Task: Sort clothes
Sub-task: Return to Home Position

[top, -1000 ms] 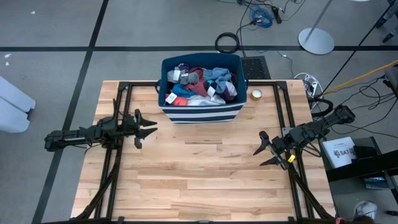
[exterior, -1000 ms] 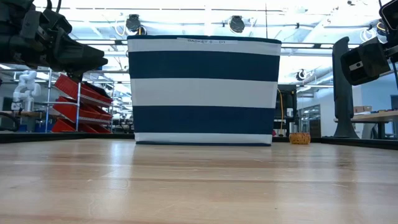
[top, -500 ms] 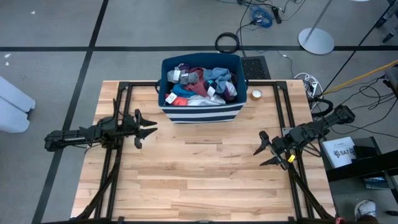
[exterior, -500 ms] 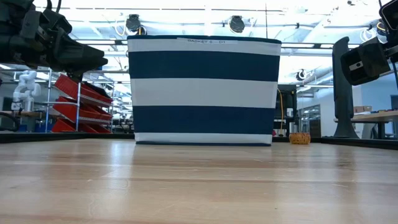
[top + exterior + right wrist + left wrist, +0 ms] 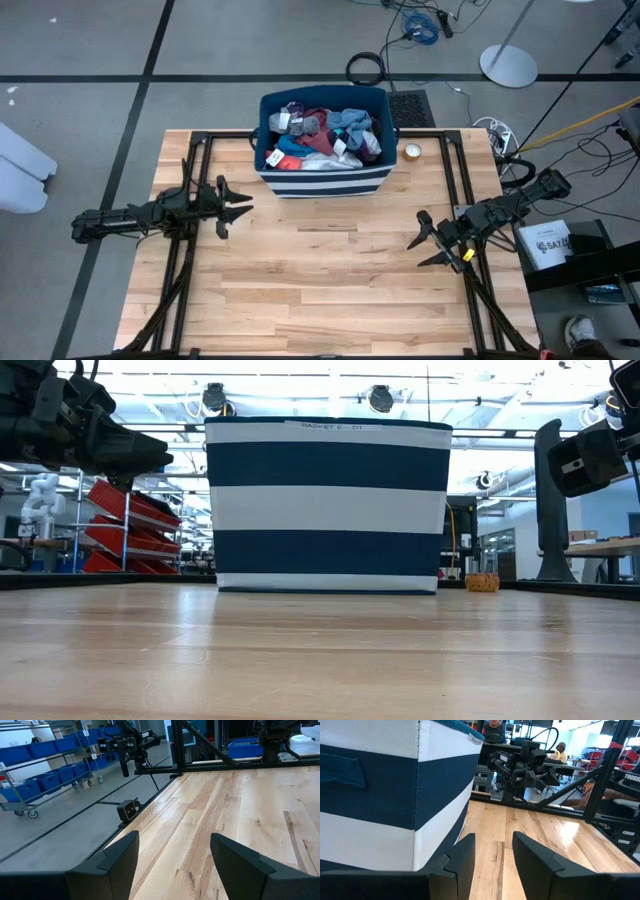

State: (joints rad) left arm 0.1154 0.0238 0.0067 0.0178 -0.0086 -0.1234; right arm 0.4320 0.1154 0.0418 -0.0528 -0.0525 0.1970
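Holding clothes [image 5: 320,135], one striped bin [image 5: 322,180]

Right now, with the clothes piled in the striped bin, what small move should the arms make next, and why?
Probably just reach one arm into the bin for a garment. The clothes all lie inside the bin, no garment shows on the table, and the left claw and right claw both stand open and empty, so the whole pile seems left to pick up.

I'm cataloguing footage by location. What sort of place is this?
Likely a robotics lab or workshop: racks of red bins and blue bins stand around, and coiled cables lie on the grey floor.
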